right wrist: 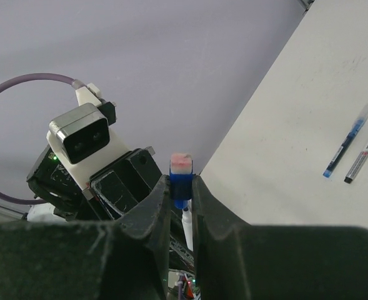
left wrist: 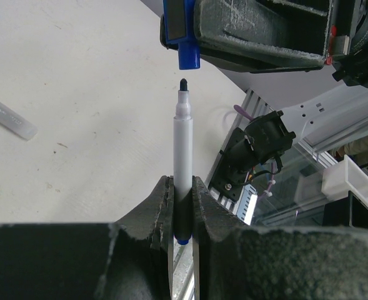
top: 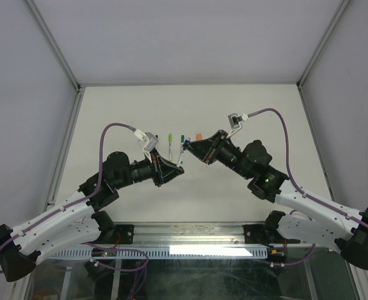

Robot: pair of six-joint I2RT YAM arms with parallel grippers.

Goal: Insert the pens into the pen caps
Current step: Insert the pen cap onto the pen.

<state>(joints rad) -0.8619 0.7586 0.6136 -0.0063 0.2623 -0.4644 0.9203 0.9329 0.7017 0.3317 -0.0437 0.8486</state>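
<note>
I have the left fingers [left wrist: 162, 203] clamped on the lower barrel of a pale grey-white marker [left wrist: 182, 150], which stands upright out of them with its dark tip bare. The right fingers [right wrist: 155, 209] are pressed together on a blue cap [right wrist: 181, 181], its open end facing the marker. In the left wrist view the tip sits just short of the cap's mouth, not touching it, and the cap looks slightly off to one side of the tip. From above, both arms meet over the middle of the table [top: 265, 106]. Behind them, towards the far edge, lie two green-capped markers [top: 170, 139] and an orange piece [top: 198, 135]. My right wrist view also shows a slim blue pen [right wrist: 348, 140] and a black-tipped marker [right wrist: 366, 153] side by side on the table.
</note>
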